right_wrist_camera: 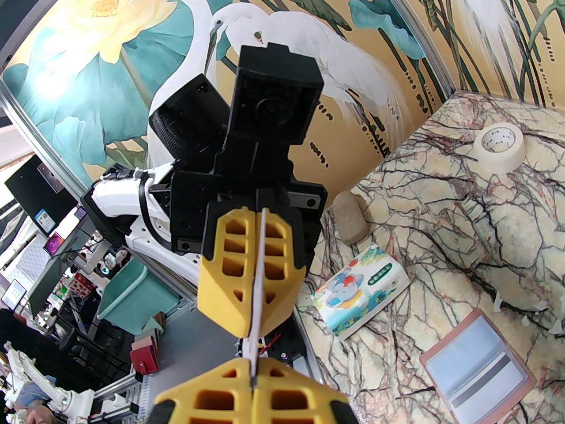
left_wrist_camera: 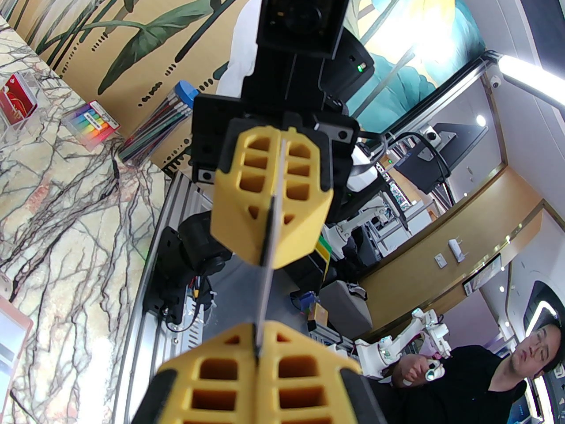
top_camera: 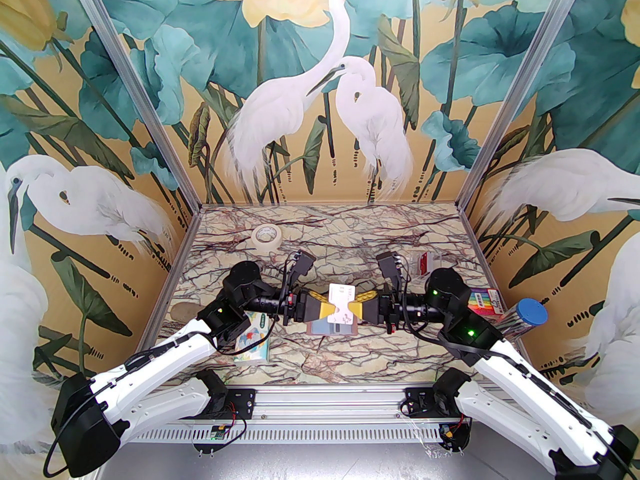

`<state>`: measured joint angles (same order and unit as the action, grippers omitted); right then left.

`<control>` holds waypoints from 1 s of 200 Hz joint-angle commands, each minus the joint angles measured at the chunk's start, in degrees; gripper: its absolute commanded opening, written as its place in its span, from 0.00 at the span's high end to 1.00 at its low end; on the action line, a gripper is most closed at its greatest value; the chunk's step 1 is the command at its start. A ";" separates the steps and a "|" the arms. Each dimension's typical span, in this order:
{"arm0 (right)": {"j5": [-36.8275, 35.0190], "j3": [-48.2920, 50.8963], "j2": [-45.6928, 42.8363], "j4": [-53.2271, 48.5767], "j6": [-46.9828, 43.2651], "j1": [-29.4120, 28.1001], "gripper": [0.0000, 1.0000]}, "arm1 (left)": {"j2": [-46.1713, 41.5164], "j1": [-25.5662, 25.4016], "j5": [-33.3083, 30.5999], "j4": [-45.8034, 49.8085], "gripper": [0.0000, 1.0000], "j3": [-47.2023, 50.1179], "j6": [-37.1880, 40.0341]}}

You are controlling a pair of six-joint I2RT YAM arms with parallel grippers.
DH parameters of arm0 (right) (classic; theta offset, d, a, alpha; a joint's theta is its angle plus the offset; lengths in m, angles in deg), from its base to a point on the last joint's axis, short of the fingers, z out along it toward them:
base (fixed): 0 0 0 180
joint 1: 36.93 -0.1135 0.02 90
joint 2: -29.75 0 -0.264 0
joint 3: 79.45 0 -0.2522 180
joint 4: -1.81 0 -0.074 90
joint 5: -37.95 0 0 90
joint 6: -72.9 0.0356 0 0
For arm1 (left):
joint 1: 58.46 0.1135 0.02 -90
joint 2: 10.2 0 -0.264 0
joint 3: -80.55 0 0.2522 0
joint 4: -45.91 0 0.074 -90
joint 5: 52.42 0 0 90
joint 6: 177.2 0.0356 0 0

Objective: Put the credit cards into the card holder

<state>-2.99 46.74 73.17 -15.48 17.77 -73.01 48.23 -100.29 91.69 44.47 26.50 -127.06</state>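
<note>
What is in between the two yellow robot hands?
A thin white plastic card bridges the left gripper and right gripper, one end between each one's fingers. The top view shows it flat; both wrist views show its edge.

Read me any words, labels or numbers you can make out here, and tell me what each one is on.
No text reads clearly.
White card: small print, too small.
Tissue pack: green label, blurred.
Tape roll: core markings, too small.
Red card: gold script, illegible.
</note>
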 commanded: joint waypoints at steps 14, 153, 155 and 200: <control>-3.54 -0.90 -0.01 -2.84 -0.90 -0.51 1.00 | -2.15 0.39 -10.17 11.22 0.42 -0.93 3.53; -16.65 0.90 14.80 -14.14 1.31 4.38 1.00 | -1.23 11.76 -24.91 30.03 0.33 4.30 3.00; -16.52 1.04 15.02 -14.14 1.38 4.60 1.00 | -1.02 11.72 -24.86 29.94 0.33 4.34 3.00; -13.50 2.61 19.71 -12.33 3.22 8.19 1.00 | 4.37 11.68 -20.76 25.32 0.37 6.50 1.38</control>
<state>-18.38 48.31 91.00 -28.44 19.15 -65.82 49.63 -88.83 68.28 72.45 31.63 -124.96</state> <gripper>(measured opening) 0.031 0.642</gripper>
